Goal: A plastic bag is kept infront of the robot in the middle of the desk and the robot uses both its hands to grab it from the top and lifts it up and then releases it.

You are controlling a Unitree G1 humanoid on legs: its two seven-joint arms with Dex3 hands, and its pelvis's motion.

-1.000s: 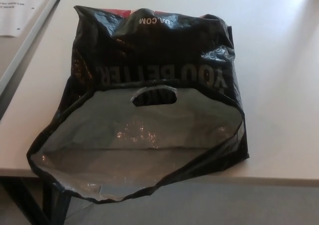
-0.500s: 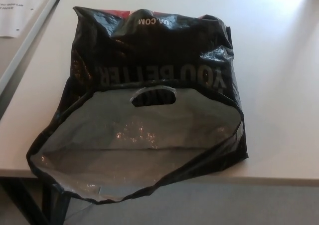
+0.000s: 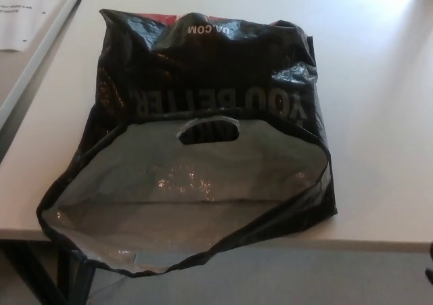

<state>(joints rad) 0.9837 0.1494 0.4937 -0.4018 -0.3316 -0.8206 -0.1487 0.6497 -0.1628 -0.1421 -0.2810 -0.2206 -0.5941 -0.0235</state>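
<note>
The bag point(image 3: 203, 102) lies flat in the middle of the surface point(image 3: 379, 115), its open mouth toward the robot. The mouth's near rim hangs over the surface's front edge, which runs across the lower part of the view. A cut-out handle point(image 3: 208, 130) sits at the centre of the far side of the mouth, and the grey lining shows inside. To the right of the bag the surface is bare and wide as far as the picture edge; to the left a narrower bare strip runs up to a seam, beyond which a sheet of paper point(image 3: 27, 14) lies on a neighbouring top. Neither hand is plainly in view, so the state of the fingers cannot be told. Compared with half a second ago, the bag has not moved, and a small dark shape point(image 3: 429, 261) has appeared at the lower right edge.
</note>
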